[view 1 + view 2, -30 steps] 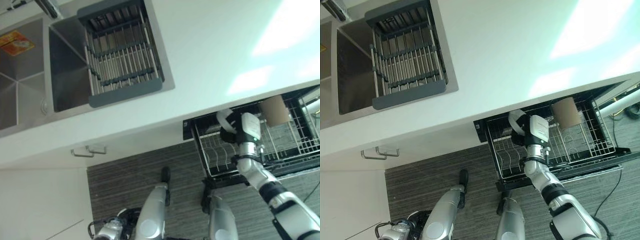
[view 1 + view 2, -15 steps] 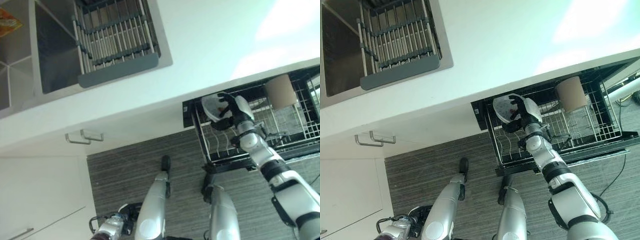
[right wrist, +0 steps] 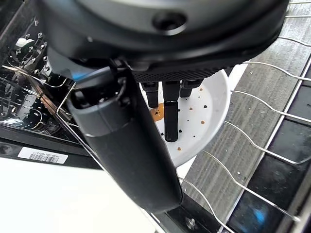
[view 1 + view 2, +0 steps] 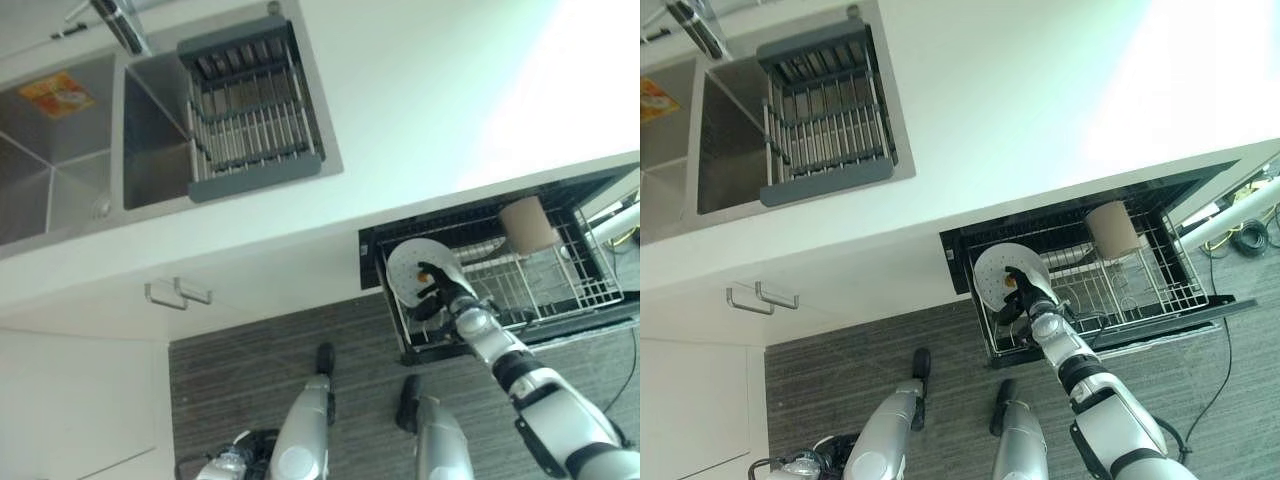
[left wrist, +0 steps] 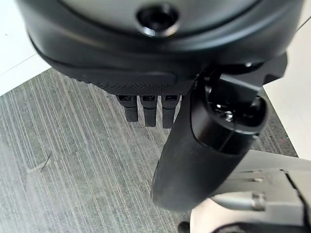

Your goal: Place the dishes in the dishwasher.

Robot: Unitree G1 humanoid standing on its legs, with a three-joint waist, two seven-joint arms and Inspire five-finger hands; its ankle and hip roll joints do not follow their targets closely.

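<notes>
Right hand [image 4: 1023, 300] opens its fingers over a round white speckled plate [image 4: 1003, 277], lying at the left edge of the black wire dishwasher rack [image 4: 1145, 285]; left hand [image 5: 194, 145] hangs relaxed above the floor

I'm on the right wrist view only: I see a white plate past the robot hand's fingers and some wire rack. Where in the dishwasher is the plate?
Observer: The white plate lies face up at the left end of the pulled-out dishwasher rack, with the right robot hand against it.
Operator: Anything else in the rack?
Observer: Yes, a tan cup sits toward the rack's back right, apart from the plate.
Operator: Is the left robot hand busy?
Observer: No. In its wrist view the left robot hand hangs over the grey striped floor, fingers straight, holding nothing.
Operator: More dishes up top?
Observer: The drying rack over the sink looks bare.
</notes>
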